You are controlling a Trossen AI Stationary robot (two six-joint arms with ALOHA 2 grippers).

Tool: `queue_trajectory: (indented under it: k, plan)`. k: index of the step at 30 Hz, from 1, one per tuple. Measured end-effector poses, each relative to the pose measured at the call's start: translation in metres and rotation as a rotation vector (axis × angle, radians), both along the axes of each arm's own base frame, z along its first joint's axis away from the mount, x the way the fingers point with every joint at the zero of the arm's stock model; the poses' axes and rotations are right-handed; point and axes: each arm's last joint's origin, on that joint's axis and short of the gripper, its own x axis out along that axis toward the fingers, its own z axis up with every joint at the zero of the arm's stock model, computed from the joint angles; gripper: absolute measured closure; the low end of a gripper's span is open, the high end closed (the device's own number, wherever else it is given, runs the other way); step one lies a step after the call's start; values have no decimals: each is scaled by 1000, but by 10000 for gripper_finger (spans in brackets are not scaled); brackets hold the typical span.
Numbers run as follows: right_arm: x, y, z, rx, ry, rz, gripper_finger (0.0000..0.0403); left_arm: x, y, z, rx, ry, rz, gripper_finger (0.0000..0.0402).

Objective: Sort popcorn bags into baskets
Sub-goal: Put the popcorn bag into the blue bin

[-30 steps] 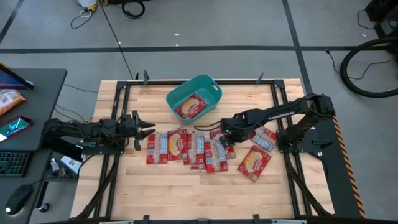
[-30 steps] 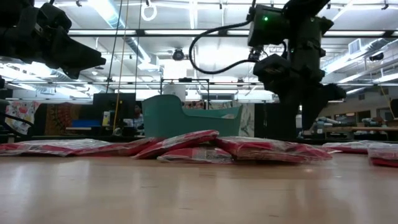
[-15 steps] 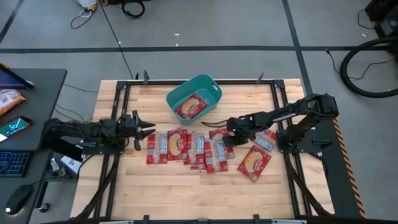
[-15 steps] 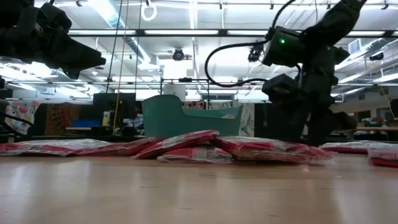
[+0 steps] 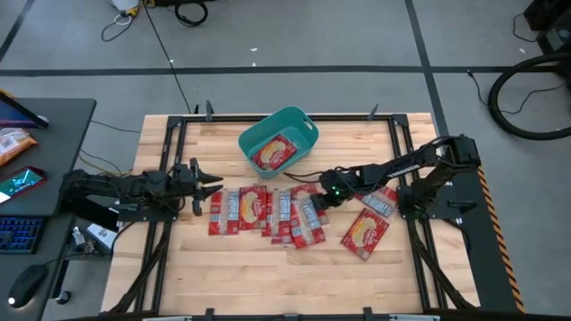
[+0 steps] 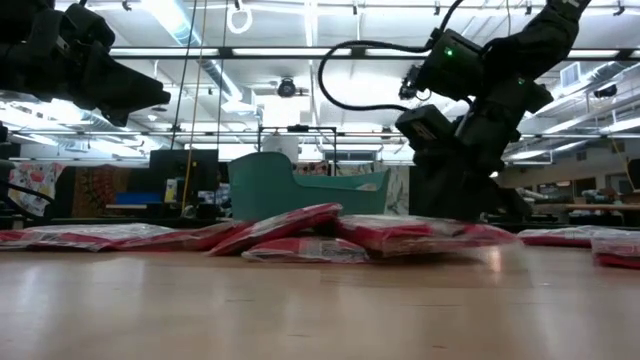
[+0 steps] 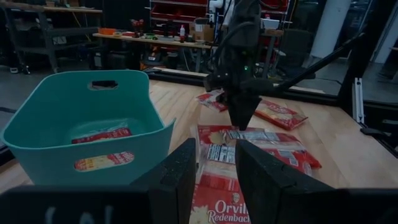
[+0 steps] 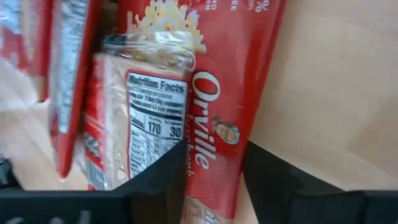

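Observation:
Several red popcorn bags (image 5: 259,209) lie in an overlapping row at the middle of the table. Two more lie apart to the right (image 5: 366,234) (image 5: 381,201). One bag (image 5: 275,153) lies inside the teal basket (image 5: 294,114) at the far middle. My right gripper (image 5: 323,196) slants down onto the right end of the row, its fingers (image 8: 180,174) either side of a strip of one bag (image 8: 214,143). My left gripper (image 5: 214,185) waits open and level at the row's left end, touching nothing. My right gripper has a red strip along one long edge (image 8: 217,168) of the row's rightmost bag between its two fingers. It comes slanting down from the table's right side. The bag lies flat among the others. Where the fingertips touch is hidden by the fingers themselves.
The basket's wall (image 7: 62,124) stands close beside my left gripper (image 7: 214,146) in the left wrist view. Bare wood lies along the near side of the table. A desk with an orange-and-white packet (image 5: 13,143) stands off the table's left.
My right gripper has come down and tipped steeply toward the right end of the row, sliding a little toward the table's left. The bags at that end have shifted slightly under it.

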Motion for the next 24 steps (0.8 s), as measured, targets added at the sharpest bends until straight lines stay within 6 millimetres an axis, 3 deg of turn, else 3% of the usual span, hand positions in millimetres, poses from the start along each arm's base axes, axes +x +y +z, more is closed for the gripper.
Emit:
queue_trajectory:
  k: [11,17,24]
  plan:
    - [7,0,-13,19,1,26,393,0,0,0,-7,-1,0,283]
    - [4,0,-2,-19,-33,41,398,0,0,-1,-7,4,0,283]
    - [0,-2,31,-117,-152,29,400,0,-1,-1,-30,0,-19,283]
